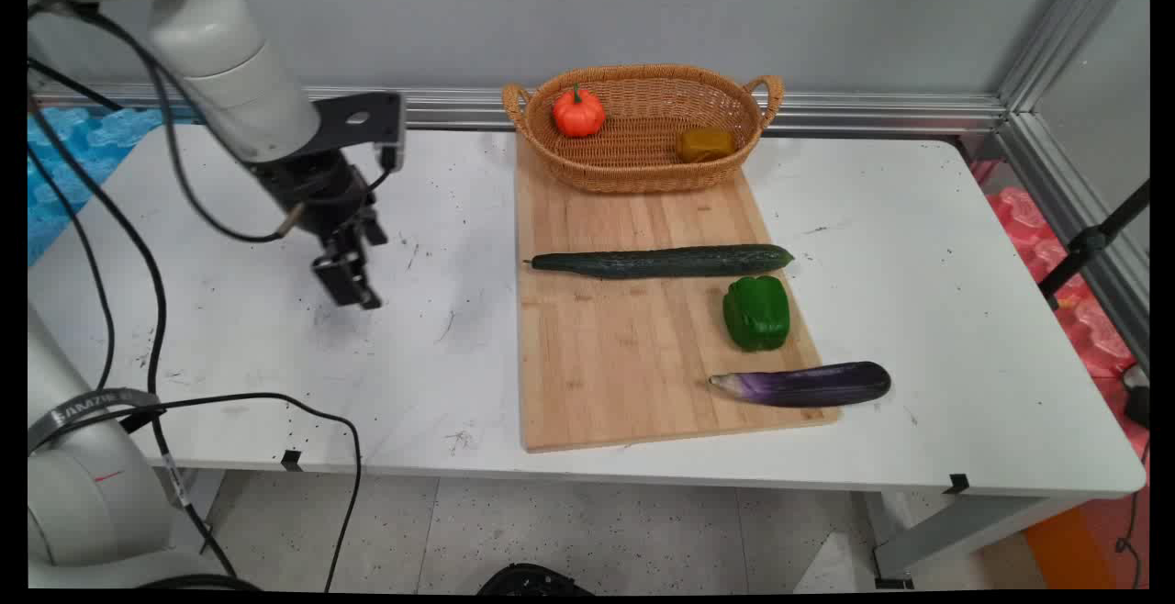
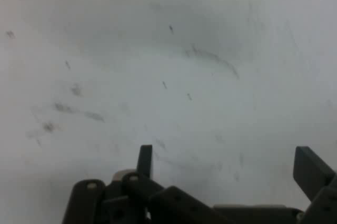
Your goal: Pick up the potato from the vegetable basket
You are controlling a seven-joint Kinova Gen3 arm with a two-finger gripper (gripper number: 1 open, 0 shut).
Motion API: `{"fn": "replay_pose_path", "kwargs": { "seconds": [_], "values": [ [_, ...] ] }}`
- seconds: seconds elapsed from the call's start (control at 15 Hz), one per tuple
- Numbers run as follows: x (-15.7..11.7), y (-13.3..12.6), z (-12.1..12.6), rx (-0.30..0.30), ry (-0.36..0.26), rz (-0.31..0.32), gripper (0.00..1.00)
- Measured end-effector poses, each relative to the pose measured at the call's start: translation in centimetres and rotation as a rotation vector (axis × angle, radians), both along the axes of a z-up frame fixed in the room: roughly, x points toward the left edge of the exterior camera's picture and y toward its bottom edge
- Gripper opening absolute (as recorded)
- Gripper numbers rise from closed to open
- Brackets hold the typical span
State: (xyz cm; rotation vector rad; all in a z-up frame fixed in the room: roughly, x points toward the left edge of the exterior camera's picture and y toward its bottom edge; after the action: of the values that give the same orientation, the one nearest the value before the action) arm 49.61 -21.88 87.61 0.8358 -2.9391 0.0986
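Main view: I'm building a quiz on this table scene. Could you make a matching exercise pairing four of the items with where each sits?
Things:
1. orange pumpkin
2. cucumber
3. eggplant
4. gripper

Places:
A. overhanging the cutting board's near right edge
B. above bare white table, left of the board
C. inside the wicker basket
D. lying across the board's middle

Pairs: 1-C, 2-D, 3-A, 4-B

On the white table lies one wooden cutting board, and at its far end stands one wicker basket with two things inside: one small orange pumpkin and one brownish-yellow block (its kind is unclear). The board carries one cucumber, one green bell pepper and one purple eggplant.
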Motion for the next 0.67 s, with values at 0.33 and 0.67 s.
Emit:
{"fn": "replay_pose_path", "kwargs": {
  "seconds": [0.33,0.67],
  "values": [
    [-2.2,-4.7,0.8,-0.096,0.050,0.023,1.00],
    [-4.4,-10.3,1.9,-0.204,0.106,0.039,1.00]
  ]
}}
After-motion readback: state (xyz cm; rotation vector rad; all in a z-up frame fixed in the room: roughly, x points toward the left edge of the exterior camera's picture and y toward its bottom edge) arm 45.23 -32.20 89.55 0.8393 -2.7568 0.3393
